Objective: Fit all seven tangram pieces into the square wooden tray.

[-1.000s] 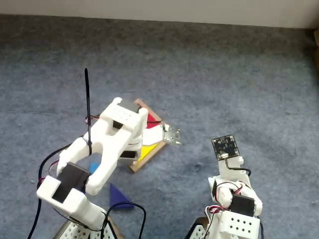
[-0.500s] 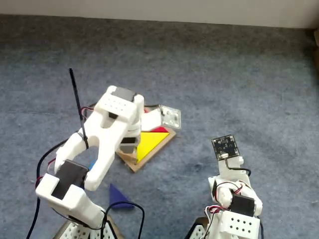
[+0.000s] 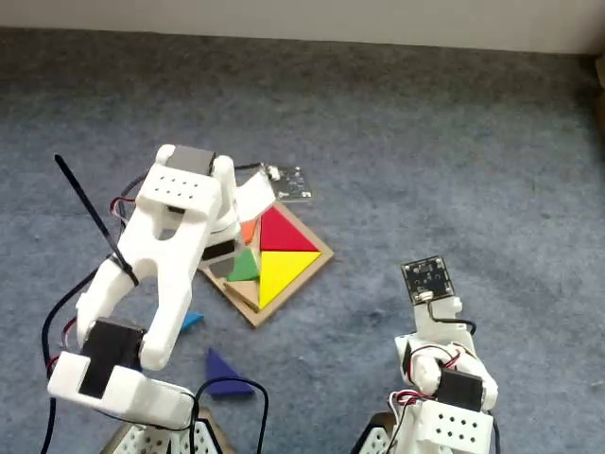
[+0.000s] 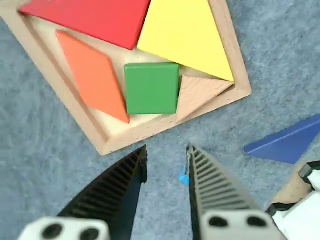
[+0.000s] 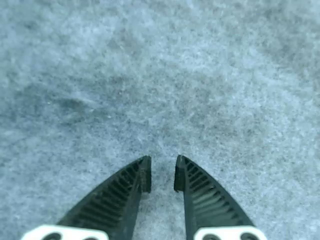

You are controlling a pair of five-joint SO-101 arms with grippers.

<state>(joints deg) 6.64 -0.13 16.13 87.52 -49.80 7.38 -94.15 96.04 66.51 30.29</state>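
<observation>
The right end effector (image 5: 162, 175), jaws a narrow gap apart, hangs over grey carpet (image 5: 210, 70).

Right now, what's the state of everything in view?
tray: partly filled.
red triangle: in tray.
yellow triangle: in tray.
orange parallelogram: in tray.
green square: in tray.
wooden triangle: in tray.
dark blue triangle: loose on carpet.
light blue piece: loose on carpet.
left gripper: open, empty.
right gripper: open, empty.

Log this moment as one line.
wooden tray: red triangle, yellow triangle, orange parallelogram, green square in | dark blue triangle: on carpet | left gripper: open, by tray edge | right gripper: open, over carpet
</observation>
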